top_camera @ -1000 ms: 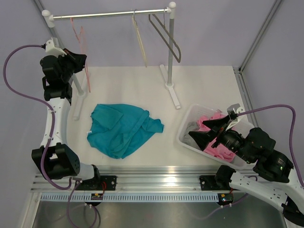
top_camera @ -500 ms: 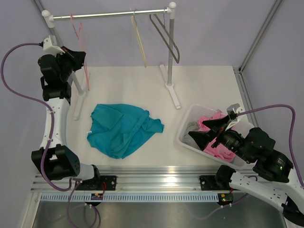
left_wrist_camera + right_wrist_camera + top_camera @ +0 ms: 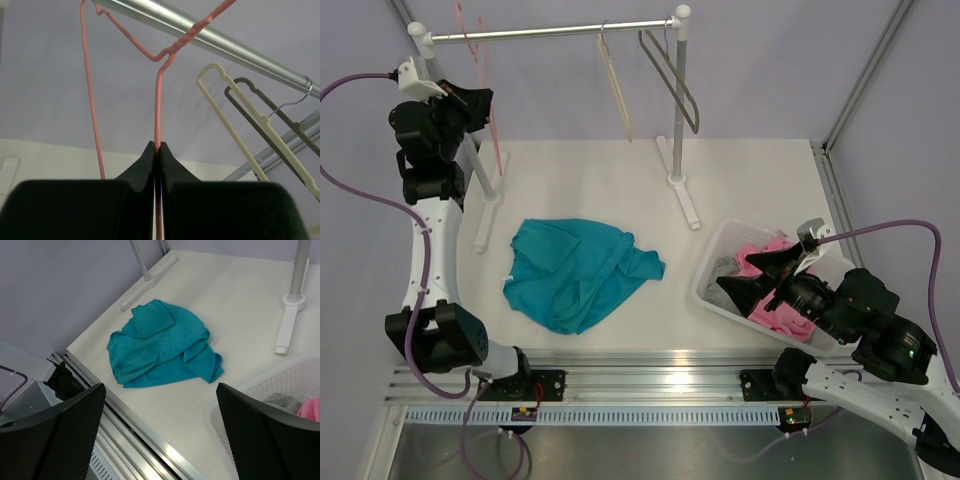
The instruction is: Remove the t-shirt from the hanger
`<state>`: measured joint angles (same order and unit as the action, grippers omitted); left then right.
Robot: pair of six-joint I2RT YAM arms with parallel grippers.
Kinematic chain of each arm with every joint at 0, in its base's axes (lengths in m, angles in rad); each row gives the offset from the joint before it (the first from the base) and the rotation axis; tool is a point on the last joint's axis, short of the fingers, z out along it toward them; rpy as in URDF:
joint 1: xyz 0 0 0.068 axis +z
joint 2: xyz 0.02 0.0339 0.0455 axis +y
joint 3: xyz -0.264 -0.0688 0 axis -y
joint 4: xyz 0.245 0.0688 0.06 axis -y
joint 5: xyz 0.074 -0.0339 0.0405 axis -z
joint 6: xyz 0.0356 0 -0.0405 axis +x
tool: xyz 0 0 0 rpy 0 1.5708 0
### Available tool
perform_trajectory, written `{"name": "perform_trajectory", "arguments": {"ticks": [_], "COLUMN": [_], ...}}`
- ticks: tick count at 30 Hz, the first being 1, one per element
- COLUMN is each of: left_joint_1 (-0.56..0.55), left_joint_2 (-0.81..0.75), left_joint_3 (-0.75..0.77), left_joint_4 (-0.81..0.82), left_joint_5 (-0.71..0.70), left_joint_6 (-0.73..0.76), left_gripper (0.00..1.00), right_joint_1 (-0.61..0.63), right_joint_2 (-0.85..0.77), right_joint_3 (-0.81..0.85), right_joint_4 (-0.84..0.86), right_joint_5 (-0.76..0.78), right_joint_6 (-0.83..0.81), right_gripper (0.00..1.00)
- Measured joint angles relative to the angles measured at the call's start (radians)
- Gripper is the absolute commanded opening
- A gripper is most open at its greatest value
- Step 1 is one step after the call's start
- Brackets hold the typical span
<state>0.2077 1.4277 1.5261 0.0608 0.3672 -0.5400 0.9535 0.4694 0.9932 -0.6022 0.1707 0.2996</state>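
Far side: a silver metal rail (image 3: 550, 30) carries a cream plastic hanger (image 3: 617, 95) and a thicker grey hanger (image 3: 672, 85), both right of the thin pink plastic hanger (image 3: 158, 95). The left gripper (image 3: 156, 149) is pinched on its wire; the hook is cut off at the frame's top edge. The teal cloth t-shirt (image 3: 575, 272) lies crumpled on the white table (image 3: 750, 180), well apart, nearer. The right gripper (image 3: 160, 387) is spread wide over a white plastic basket (image 3: 715, 255) with a pink garment (image 3: 760, 250).

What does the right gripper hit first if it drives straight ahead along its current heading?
Most likely nothing on the table: the open right gripper frames the t-shirt in the wrist view but points almost level, well above it. Depth is unclear, so it may reach the rack's left side or the wall beyond the cloth.
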Motion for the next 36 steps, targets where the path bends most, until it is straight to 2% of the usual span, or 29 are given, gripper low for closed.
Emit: {"name": "perform_trajectory", "arguments": {"ticks": [17,18,19,22,28,33,36], "left_joint_1": [0.003,0.004,0.004,0.004,0.004,0.004,0.004], "left_joint_2": [0.095,0.097,0.097,0.097,0.097,0.079,0.019], "left_joint_3": [0.018,0.022,0.024,0.024,0.022,-0.001,-0.043], "left_joint_4": [-0.029,-0.029,-0.029,-0.029,-0.03,-0.032,-0.079], "left_joint_5": [-0.002,-0.002,-0.002,0.0,0.001,0.0,-0.011], "left_joint_6": [-0.006,-0.005,-0.003,0.0,0.0,0.011,0.027], "left_gripper": [0.0,0.06,0.19,0.39,0.53,0.71,0.7], "right_joint_1": [0.0,0.0,0.0,0.0,0.0,0.0,0.0], "right_joint_2": [-0.004,-0.005,-0.008,-0.013,-0.014,-0.019,-0.02], "right_joint_3": [-0.001,-0.001,-0.001,-0.001,-0.005,-0.01,-0.011], "right_joint_4": [0.0,0.0,0.0,0.001,0.007,0.008,0.008], "right_joint_5": [-0.005,-0.006,-0.006,-0.007,-0.009,-0.009,-0.015], "right_joint_6": [0.0,0.0,0.0,0.0,-0.005,-0.007,-0.009], "right_gripper": [0.99,0.99,0.99,0.99,0.99,0.99,0.99]}}
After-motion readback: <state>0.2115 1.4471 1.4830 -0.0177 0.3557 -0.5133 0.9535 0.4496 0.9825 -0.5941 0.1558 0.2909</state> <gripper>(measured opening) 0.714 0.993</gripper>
